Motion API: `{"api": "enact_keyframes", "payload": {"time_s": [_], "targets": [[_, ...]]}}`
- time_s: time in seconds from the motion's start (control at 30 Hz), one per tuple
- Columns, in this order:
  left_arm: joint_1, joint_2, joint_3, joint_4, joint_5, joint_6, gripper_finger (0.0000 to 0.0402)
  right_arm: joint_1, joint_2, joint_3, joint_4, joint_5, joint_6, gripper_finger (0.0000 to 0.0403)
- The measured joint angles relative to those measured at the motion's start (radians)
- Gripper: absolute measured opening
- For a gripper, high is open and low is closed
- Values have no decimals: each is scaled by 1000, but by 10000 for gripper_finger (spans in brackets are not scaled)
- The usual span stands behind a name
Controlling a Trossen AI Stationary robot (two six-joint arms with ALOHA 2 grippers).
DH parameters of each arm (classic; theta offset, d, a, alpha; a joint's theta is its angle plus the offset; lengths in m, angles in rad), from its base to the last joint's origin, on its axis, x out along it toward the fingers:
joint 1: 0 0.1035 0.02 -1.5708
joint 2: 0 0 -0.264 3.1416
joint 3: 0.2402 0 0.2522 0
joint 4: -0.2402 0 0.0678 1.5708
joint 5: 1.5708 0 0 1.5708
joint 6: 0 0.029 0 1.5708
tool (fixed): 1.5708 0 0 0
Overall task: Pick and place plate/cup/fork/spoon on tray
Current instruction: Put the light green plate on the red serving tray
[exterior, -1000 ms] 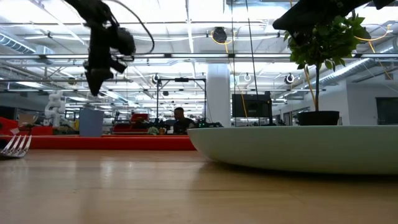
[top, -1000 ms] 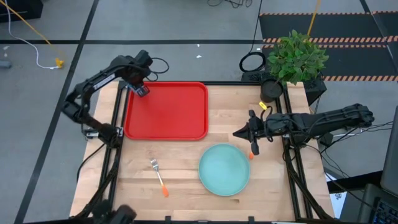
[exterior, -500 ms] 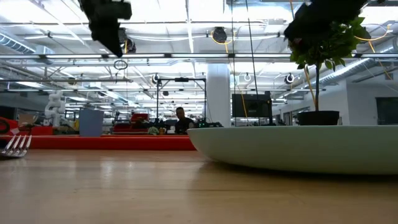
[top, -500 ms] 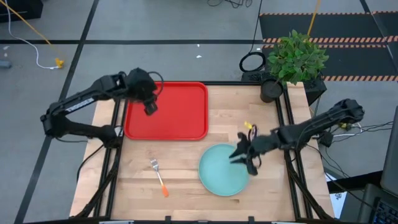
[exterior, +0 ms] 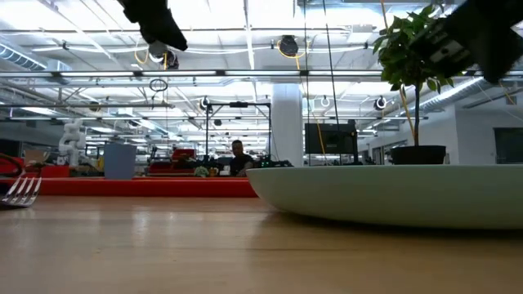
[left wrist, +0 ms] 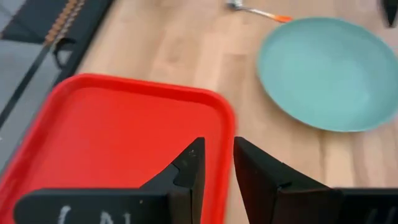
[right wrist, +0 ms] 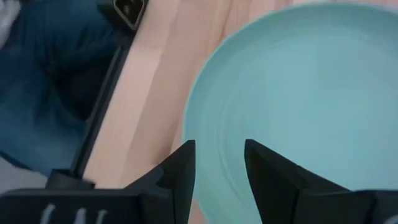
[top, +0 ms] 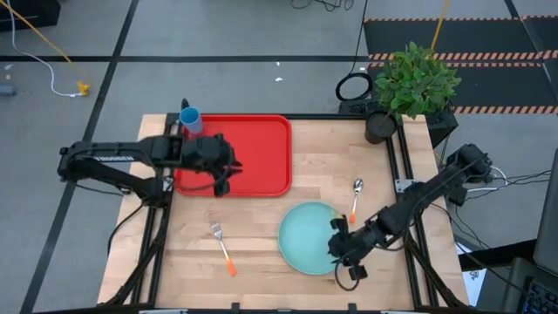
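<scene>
A: At the tray's far left corner, look, the cup [top: 190,119] shows now, standing at the rim of the tray [top: 253,139]. A second ago the left arm hung over that very corner; I can't say whether the cup is inside the rim or just outside it.

B: And the left gripper [top: 221,181] has swung up and across to the tray's near edge, over the left corner. In the left wrist view its fingers [left wrist: 189,168] stand a narrow gap apart with nothing between them.

A: So it is empty. What about the spoon [top: 355,199]?

B: It lies flat on the desk [top: 261,235] just beyond the plate's right rim, bowl away from us, orange handle toward the plate [top: 314,237]. A second ago I could only see an orange bit under the right gripper thereabouts.

A: The right gripper [top: 344,255] has since travelled to the plate's near right rim. Its jaws are parted a little, well above the rim, not closed on anything that I can see.

B: I'd judge the plate is next, then. It sits on bare wood, near the tray but apart from it.

A: The fork [top: 221,247] hasn't budged: left of the plate, tines toward the tray.

B: So three pieces, perhaps all four, remain off the tray. A thin rim in a narrow gap could slip, I reckon.
</scene>
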Motion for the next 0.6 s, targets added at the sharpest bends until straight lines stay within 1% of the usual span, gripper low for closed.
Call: {"api": "enact_keyframes", "payload": {"time_s": [0.27, 0.47, 0.6], "targets": [[-152, 0, -112, 96, -6, -61, 88, 44, 69, 0, -7, 0, -1, 132], [-241, 0, -166, 142, -58, -101, 88, 44, 112, 0, -6, -1, -2, 132], [-281, 0, -182, 153, -110, -132, 88, 44, 113, -1, -4, -3, -11, 132]]}}
